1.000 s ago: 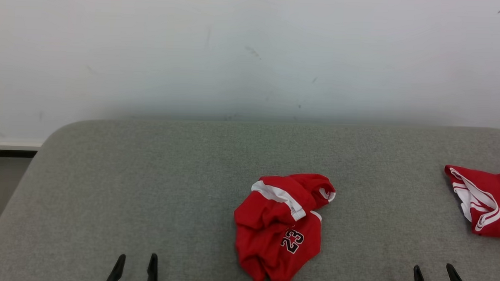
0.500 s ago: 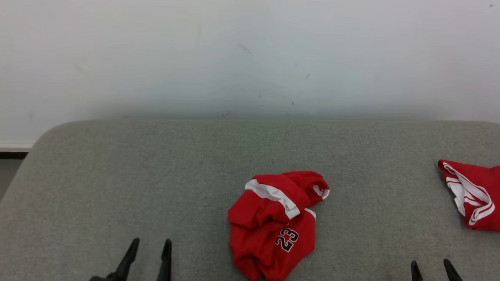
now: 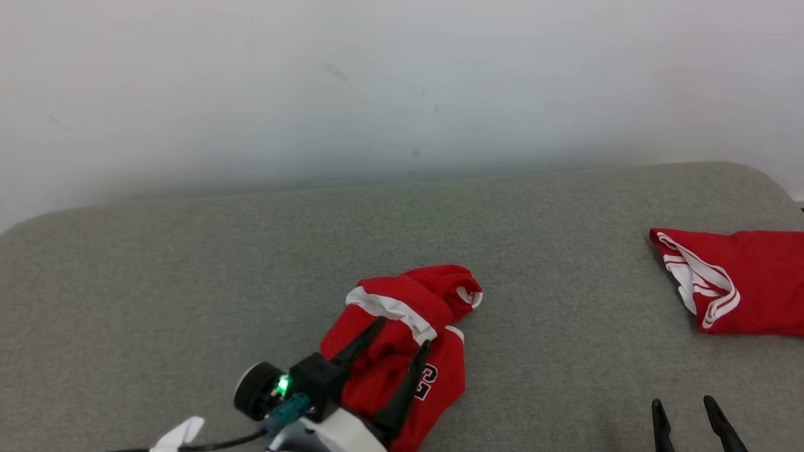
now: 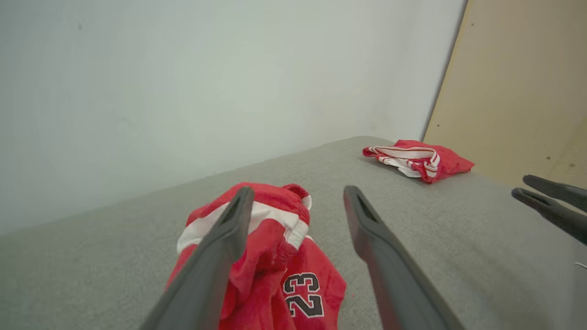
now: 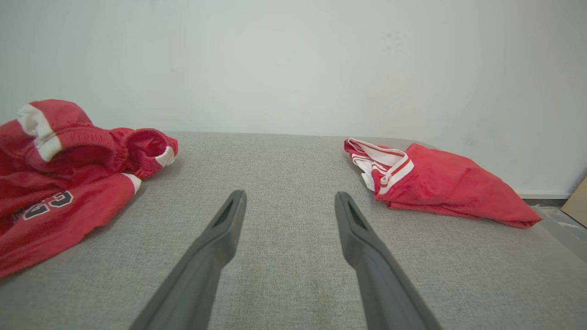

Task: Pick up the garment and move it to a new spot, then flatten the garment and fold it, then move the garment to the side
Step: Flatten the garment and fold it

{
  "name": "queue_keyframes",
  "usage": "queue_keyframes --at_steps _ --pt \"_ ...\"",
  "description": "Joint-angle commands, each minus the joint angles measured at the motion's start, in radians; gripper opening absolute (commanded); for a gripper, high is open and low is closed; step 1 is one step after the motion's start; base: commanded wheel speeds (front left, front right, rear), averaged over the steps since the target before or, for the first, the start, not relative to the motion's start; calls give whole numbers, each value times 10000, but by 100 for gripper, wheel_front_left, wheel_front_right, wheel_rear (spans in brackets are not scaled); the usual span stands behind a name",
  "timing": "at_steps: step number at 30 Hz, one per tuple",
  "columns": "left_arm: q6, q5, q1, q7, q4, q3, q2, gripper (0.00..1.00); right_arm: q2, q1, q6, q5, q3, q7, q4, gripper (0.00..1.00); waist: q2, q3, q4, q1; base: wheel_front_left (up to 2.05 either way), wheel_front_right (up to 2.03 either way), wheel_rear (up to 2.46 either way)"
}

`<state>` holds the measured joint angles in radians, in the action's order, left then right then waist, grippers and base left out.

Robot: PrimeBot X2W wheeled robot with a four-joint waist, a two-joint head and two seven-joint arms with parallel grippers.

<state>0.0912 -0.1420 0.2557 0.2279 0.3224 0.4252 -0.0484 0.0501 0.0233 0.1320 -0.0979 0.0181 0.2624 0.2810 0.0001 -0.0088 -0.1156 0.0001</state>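
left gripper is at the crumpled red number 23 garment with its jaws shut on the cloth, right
No: the left gripper is at the crumpled red number 23 garment, but its jaws stand wide open, gripping nothing, as the left wrist view shows.

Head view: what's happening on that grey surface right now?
The left gripper, open, is poised at the crumpled red garment marked 23, not yet gripping it. The right gripper, also open, sits at the lower right, clear of the cloth. A second red garment lies far right on the grey surface.

Bright, even, soft light; faint shadows, no glare, sharp pictures.
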Motion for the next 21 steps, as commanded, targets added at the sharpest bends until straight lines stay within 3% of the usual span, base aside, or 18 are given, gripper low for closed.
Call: queue_keyframes --at_steps 1,10,21 --pt "-24 28 274 -59 211 153 -47 100 17 -104 -28 -54 -10 27 -5 100 -1 151 -281 -1 0 0 0" --pt "-579 339 1684 -651 2194 563 -51 100 16 -329 -28 -298 -37 27 27 100 -1 671 -1154 -1 0 0 0" --pt "-1114 386 2515 -639 3859 386 -229 100 18 -574 -28 -509 -104 27 45 100 -1 1120 -1355 -1 0 0 0"
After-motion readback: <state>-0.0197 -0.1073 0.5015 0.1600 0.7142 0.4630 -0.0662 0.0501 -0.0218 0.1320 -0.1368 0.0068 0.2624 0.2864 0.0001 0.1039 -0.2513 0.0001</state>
